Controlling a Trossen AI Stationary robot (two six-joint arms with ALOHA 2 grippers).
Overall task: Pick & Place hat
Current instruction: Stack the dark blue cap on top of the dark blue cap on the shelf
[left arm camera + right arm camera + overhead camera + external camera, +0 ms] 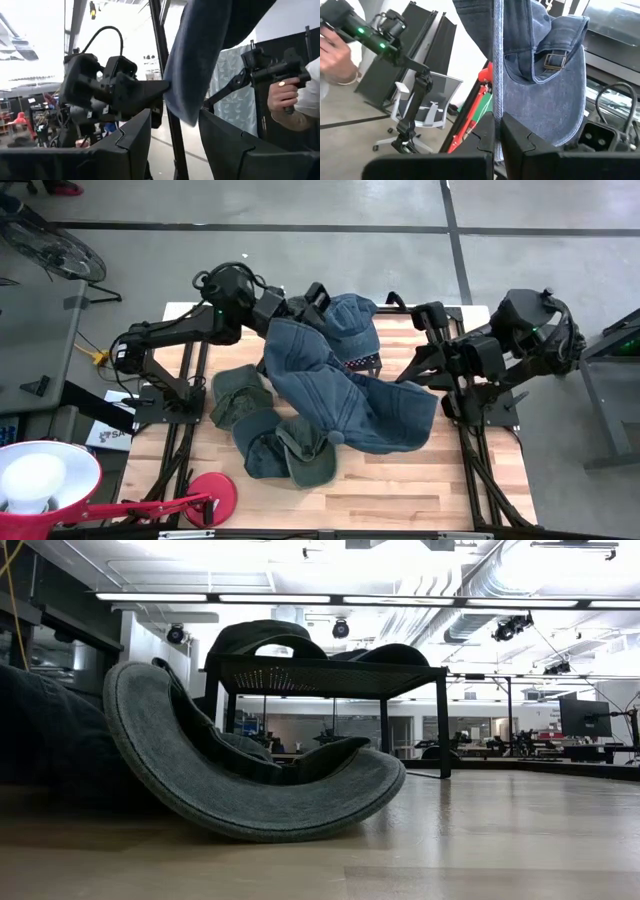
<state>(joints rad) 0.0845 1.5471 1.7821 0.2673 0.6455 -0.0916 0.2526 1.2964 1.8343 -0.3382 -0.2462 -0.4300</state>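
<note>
From above I'm seeing only the right arm holding one blue denim hat [345,385] stretched over the table [480,500], above green hats [240,395]. My right wrist camera is showing the right gripper [496,125] pinching the hat's edge shut, buckle strap [554,60] hanging beside. My left wrist camera is showing the left gripper [175,127] part-open around denim. The low camera is catching the small black rack [330,675].

A wooden table [400,480] carries a heap of hats [270,430], a small black rack [365,362] and a red lamp base [212,495].
</note>
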